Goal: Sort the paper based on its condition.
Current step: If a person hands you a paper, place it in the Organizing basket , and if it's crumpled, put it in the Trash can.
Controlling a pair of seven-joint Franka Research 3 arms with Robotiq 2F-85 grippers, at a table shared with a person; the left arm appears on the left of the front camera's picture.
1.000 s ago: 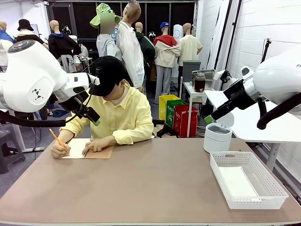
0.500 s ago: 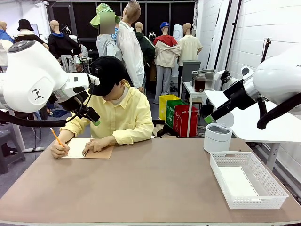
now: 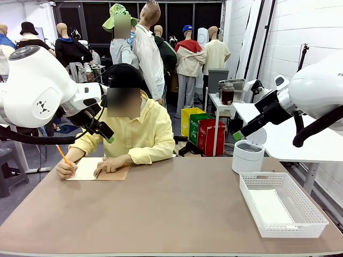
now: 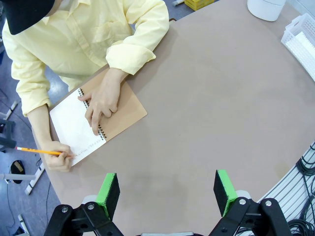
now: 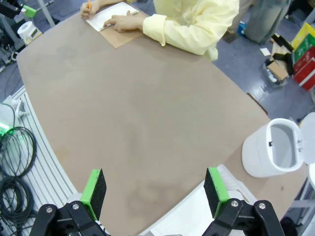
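Brown and matte, the table [image 3: 177, 214] carries few things. A white plastic basket [image 3: 252, 206] with a lattice wall sits at the table's right edge, toward the near right corner. One white sheet of paper [image 3: 270, 206] lies flat on the basket's floor, and it looks smooth. A white bin [image 3: 247, 155] with its lid up stands at the far right corner, just behind the basket.

At the far left corner a person [image 3: 142, 134] in a yellow shirt leans over a spiral notebook [image 3: 117, 173] with a tan cover, opened to a white page. The writing hand [image 3: 67, 170] grips an orange pencil [image 3: 64, 157] with its tip on the page. The other hand [image 3: 110, 165] rests flat across the spiral binding.

The left gripper [image 4: 166, 192] hangs high over the left part of the table. Its green pads [image 4: 107, 194] stand wide apart with nothing between them, and bare tabletop lies below. The right gripper [image 5: 154, 191] hangs high over the right part of the table, released as well. Its jaws are spread and empty, with the bin and the basket's rim below it toward one side. Neither gripper touches the sheet, the basket or the notebook.
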